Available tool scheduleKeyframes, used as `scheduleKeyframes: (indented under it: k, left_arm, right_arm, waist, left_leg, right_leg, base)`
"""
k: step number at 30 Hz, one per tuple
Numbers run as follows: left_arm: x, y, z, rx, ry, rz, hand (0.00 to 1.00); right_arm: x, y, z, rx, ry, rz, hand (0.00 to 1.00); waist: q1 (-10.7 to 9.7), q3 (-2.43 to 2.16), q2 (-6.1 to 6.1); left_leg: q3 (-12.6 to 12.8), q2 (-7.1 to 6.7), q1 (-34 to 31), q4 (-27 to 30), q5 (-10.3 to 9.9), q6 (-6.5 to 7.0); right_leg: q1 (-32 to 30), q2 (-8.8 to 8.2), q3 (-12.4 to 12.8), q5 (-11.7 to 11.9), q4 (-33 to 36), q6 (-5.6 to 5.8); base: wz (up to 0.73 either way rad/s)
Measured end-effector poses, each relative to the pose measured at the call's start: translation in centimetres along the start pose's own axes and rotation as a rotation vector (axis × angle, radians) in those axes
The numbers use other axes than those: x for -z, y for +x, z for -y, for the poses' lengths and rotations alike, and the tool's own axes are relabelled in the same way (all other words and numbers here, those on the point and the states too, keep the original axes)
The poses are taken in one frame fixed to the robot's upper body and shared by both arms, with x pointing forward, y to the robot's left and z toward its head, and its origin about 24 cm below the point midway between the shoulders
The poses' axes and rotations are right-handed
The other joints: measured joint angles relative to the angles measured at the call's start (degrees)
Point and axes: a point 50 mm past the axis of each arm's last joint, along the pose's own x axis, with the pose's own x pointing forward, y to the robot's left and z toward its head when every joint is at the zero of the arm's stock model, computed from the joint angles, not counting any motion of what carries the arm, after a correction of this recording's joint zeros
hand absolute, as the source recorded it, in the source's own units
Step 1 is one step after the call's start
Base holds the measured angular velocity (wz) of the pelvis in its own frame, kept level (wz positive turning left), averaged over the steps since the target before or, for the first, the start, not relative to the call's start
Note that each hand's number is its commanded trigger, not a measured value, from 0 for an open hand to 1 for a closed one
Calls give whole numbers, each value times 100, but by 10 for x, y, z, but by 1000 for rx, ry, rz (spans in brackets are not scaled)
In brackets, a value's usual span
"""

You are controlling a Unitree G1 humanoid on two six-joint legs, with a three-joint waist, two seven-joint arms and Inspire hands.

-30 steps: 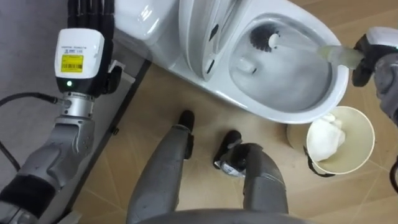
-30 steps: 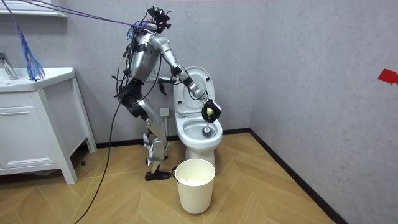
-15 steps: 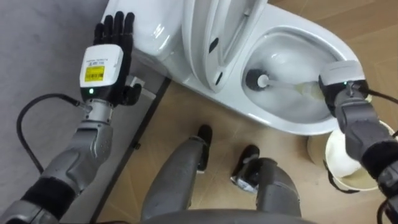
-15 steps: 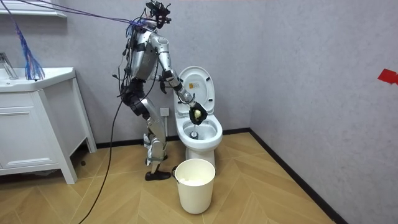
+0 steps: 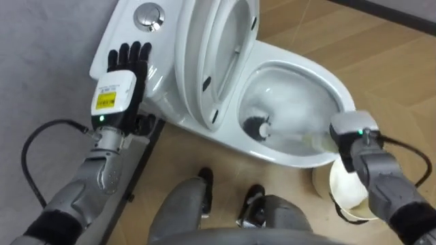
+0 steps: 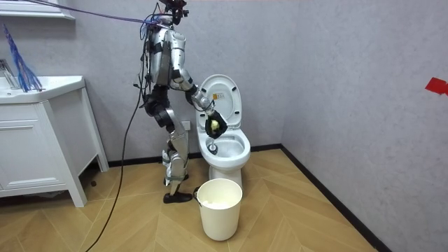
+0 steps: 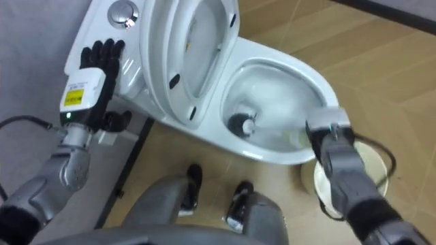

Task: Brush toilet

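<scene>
Firmly wrapped round the toilet brush (image 5: 259,128), the right hand (image 5: 355,138) should sweep the toilet bowl (image 5: 332,90) wall evenly; left hand (image 5: 121,73) straight-fingered.

Illumination is bright, even and from overhead. Soft highlights lie on the toilet (image 5: 204,68) lid and bowl rim, with a sharp glint on the flush button (image 5: 148,15). Shadows are faint and soft-edged on the floor (image 5: 381,47) and beside the bucket (image 6: 219,208). My left hand (image 5: 114,99) is evenly lit.
</scene>
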Motion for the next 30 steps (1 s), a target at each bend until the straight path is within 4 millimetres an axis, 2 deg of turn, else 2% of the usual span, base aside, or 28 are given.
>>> scheduleKeyframes:
  k: [2, 7, 10, 12, 16, 20, 26, 27, 30]
  left_arm:
    - [4, -9, 5, 23, -17, -36, 0]
    - [17, -40, 14, 63, -30, -121, 0]
    - [21, -56, 20, 90, -35, -165, 0]
    - [20, -62, 21, 95, -49, -176, 0]
    - [23, -67, 18, 83, -71, -217, 0]
    - [28, -69, 13, 42, -89, -266, 0]
    - [38, -90, 14, 63, -85, -333, 0]
    - [43, -96, 17, 76, -89, -368, 0]
    - [52, -116, 31, 135, -91, -466, 0]
  right_arm:
    - [0, -7, -19, -33, 33, 13, 100]
    - [1, -26, -60, -131, 120, 8, 100]
    - [-4, -30, -73, -169, 163, 3, 100]
    - [-8, -30, -73, -177, 186, 6, 100]
    - [-14, -28, -78, -204, 257, 16, 100]
    - [-15, -24, -83, -241, 293, 5, 100]
    - [-11, -24, -90, -280, 380, -16, 100]
    - [-12, -26, -94, -294, 405, -23, 100]
    - [-13, -26, -97, -305, 442, -29, 100]
  waist:
    - [-28, -7, -33]
    - [-57, -60, -105]
    - [-56, -69, -102]
    - [-58, -71, -99]
    - [145, -98, -91]
    - [236, -95, -93]
    - [358, -94, -145]
    - [373, -84, -207]
    - [398, -89, -234]
  left_leg:
    - [50, -1, 360, -174, -10, 13]
    - [60, -4, 1154, -614, -46, 5]
    - [43, -4, 1466, -701, -90, -9]
    - [-33, -9, 1540, -717, -107, -19]
    - [-64, -7, 1767, -809, -119, -38]
    - [-89, -36, 1891, -826, -118, -38]
    - [-210, -89, 2001, -890, -118, -38]
    - [-210, -101, 2027, -903, -118, -38]
    - [-254, -110, 2056, -923, -118, -38]
  right_leg:
    - [328, 19, 39, 16, -165, 37]
    - [1094, 103, 106, 54, -613, 104]
    - [1472, 139, 70, 67, -814, 122]
    - [1589, 160, 15, 73, -917, 129]
    - [1856, 191, -42, 101, -1140, 127]
    - [2017, 176, -63, 85, -1200, 139]
    - [2152, 149, -132, 53, -1252, 166]
    - [2191, 137, -166, 39, -1261, 180]
    - [2224, 133, -199, 29, -1267, 184]
  base:
    - [-12]
    - [-4]
    - [3]
    - [12]
    - [6]
    - [3]
    - [7]
    - [10]
    - [6]
